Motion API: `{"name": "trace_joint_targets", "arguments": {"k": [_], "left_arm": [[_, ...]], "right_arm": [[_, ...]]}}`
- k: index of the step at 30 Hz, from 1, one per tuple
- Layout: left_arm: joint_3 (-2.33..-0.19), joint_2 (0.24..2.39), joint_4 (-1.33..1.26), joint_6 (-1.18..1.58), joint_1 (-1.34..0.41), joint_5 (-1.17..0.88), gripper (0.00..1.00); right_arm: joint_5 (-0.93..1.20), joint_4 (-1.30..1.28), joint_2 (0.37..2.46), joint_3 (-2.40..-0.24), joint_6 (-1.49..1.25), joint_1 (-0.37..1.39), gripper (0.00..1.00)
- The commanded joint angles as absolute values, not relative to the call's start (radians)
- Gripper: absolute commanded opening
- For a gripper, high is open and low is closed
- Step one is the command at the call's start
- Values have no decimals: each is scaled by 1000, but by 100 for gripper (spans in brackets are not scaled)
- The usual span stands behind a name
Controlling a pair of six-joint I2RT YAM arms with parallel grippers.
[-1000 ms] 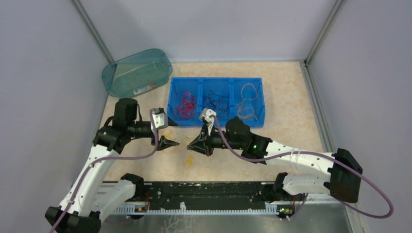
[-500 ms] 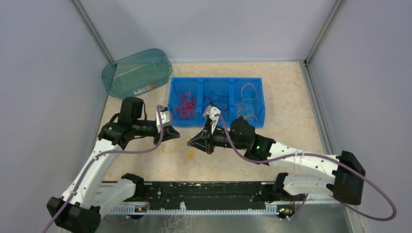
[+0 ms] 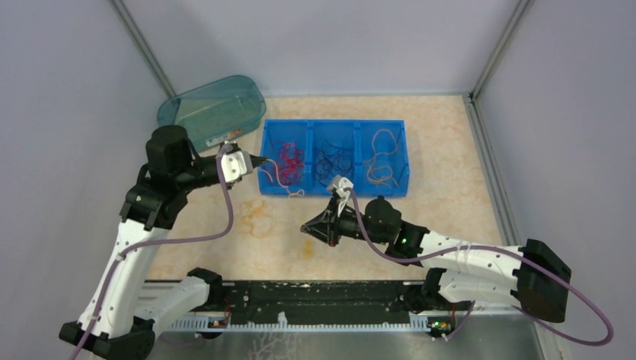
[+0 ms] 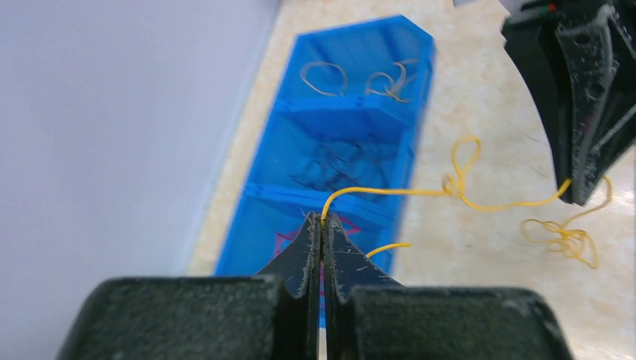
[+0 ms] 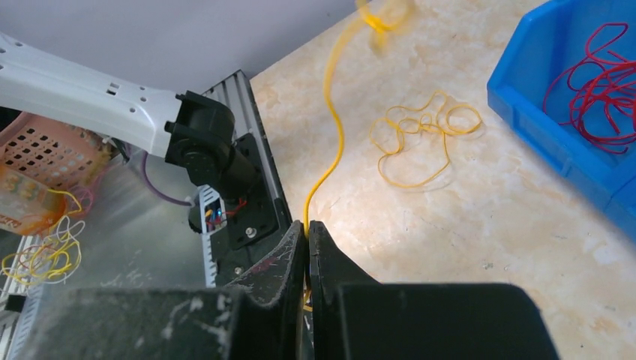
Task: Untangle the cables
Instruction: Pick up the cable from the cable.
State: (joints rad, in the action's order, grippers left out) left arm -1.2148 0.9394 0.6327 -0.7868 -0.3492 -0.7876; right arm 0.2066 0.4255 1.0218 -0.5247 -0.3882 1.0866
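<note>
The beige marbled counter (image 3: pixel 450 150) carries a blue three-compartment bin (image 3: pixel 375 190), a teal translucent tub (image 3: pixel 212 112) at its back-left corner, and yellow cable loops (image 3: pixel 259 219) in front of the bin.

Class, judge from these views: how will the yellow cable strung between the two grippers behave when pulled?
Probably floppy: the yellow cable curls and sags between the shut jaws of the left gripper and right gripper. Likely very light, being hair-thin. It may snag rather than slide, given the knotted loop midway.

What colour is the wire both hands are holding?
The wire is yellow, clearest in the left wrist view.
</note>
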Motion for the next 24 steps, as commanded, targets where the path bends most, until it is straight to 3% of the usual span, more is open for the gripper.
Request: {"name": "trace_joint_targets", "arguments": {"k": [1, 6, 11, 18, 24], "left_arm": [[-1282, 898, 541, -886, -357, -756, 0], [-1296, 845, 483, -916, -357, -815, 0], [-1295, 805, 391, -903, -357, -875, 0], [-1377, 823, 384, -898, -356, -903, 0], [-1395, 819, 369, -871, -357, -919, 0]], "right_arm": [[188, 531, 995, -523, -419, 1097, 8], [182, 539, 1011, -533, -422, 1098, 28], [178, 545, 1034, -557, -419, 1098, 36], [92, 576, 991, -588, -335, 1098, 61], [214, 695, 1072, -681, -265, 1098, 77]]}}
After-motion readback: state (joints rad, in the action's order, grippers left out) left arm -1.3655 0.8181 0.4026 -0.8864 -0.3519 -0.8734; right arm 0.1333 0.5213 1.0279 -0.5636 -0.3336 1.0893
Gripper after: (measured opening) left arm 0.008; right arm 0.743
